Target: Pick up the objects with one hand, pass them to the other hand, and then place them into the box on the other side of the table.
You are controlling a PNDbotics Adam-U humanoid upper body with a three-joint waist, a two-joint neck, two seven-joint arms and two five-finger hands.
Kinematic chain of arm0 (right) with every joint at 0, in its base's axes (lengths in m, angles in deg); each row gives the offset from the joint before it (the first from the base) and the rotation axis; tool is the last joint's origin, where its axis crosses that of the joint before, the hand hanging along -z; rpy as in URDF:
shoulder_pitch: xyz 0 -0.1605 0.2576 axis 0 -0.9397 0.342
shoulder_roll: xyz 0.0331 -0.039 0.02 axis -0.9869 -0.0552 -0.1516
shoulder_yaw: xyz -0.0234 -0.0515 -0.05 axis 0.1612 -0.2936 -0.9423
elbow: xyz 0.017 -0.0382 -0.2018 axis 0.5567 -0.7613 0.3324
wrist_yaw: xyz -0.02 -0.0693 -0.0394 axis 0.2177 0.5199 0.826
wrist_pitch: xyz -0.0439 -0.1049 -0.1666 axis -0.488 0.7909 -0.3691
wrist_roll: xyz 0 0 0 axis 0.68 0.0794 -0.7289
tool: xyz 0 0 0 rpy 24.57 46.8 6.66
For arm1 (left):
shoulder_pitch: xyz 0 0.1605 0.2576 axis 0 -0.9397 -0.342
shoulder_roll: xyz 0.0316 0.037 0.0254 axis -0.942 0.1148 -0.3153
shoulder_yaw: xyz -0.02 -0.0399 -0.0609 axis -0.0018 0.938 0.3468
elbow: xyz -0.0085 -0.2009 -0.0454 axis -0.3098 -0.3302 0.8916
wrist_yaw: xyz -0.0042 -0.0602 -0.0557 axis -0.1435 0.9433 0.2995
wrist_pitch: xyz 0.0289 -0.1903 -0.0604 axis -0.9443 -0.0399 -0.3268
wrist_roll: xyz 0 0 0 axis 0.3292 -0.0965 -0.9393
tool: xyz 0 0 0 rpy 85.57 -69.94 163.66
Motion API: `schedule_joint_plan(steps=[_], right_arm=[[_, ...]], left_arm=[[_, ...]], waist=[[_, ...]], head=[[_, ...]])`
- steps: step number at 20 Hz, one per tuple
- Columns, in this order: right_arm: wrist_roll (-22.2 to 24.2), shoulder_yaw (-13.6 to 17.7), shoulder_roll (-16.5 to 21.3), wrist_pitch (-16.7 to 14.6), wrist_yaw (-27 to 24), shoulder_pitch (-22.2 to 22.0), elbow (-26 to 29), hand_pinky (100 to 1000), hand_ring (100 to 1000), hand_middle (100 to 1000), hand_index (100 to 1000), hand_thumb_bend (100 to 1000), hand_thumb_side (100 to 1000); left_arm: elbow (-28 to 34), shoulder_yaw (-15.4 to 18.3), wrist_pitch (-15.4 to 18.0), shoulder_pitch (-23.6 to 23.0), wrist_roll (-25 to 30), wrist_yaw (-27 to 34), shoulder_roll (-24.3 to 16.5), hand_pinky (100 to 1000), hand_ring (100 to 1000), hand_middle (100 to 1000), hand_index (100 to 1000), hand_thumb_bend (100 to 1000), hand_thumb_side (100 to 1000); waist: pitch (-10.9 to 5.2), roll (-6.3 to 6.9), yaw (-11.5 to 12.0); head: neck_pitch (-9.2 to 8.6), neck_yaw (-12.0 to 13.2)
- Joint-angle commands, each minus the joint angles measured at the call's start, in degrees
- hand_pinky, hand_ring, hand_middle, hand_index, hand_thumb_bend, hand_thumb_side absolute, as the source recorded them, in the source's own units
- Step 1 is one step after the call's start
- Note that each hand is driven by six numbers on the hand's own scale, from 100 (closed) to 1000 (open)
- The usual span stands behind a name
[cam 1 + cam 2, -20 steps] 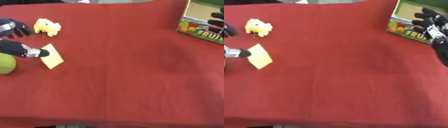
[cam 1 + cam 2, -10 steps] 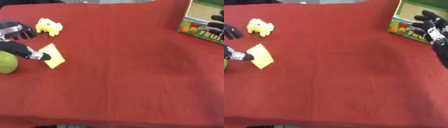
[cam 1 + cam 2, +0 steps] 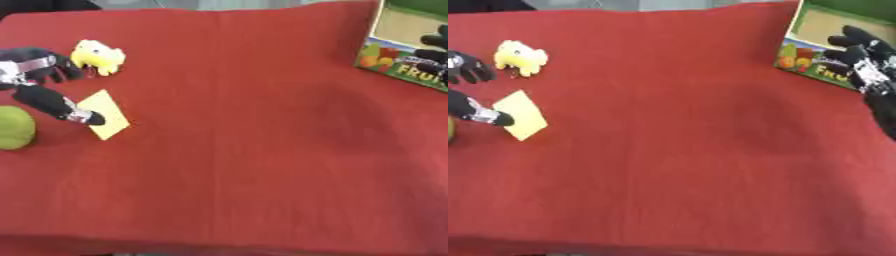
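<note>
- Green round fruit point(image 3: 15, 127): I see it at the far left edge of the red surface point(image 3: 254, 150).
- Left hand point(image 3: 35, 80): fingers apart, one black tip hovering over the card's left edge.
- Yellow card point(image 3: 105, 114): flat, tilted rectangle.
- Yellow plush animal point(image 3: 97, 56): small, just beyond my left hand.
- Fruit-printed box point(image 3: 826, 45): open, at the far right.
- Right hand point(image 3: 866, 65): fingers spread, over the box's near edge.
</note>
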Motion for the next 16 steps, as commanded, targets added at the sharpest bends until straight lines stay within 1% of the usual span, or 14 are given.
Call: schedule_joint_plan(steps=[1, 9, 16], right_arm=[[0.19, 0.15, 0.95, -0.11, 0.21, 0.47, 0.54, 921, 915, 889, 963, 100, 615], [0.42, -0.07, 0.94, -0.07, 0.31, 0.38, 0.40, 921, 915, 889, 963, 100, 619], [0.61, -0.18, 0.85, -0.02, 0.43, 0.32, 0.29, 921, 916, 888, 963, 100, 624]], left_arm=[[-1.71, 0.13, 0.12, 1.19, 1.48, -1.17, -0.60, 838, 823, 773, 841, 792, 487], [-6.35, -1.45, 1.78, 3.54, 4.14, -5.53, 1.87, 804, 788, 736, 814, 825, 477], [-10.74, -2.56, 3.39, 5.70, 3.93, -10.52, 4.93, 793, 777, 721, 805, 853, 447]], waist=[[-0.98, -0.10, 0.00], [-1.18, -0.07, 0.04], [-1.24, -0.06, 0.02]], head=[[-0.05, 0.77], [0.28, 1.14], [0.74, 1.31]])
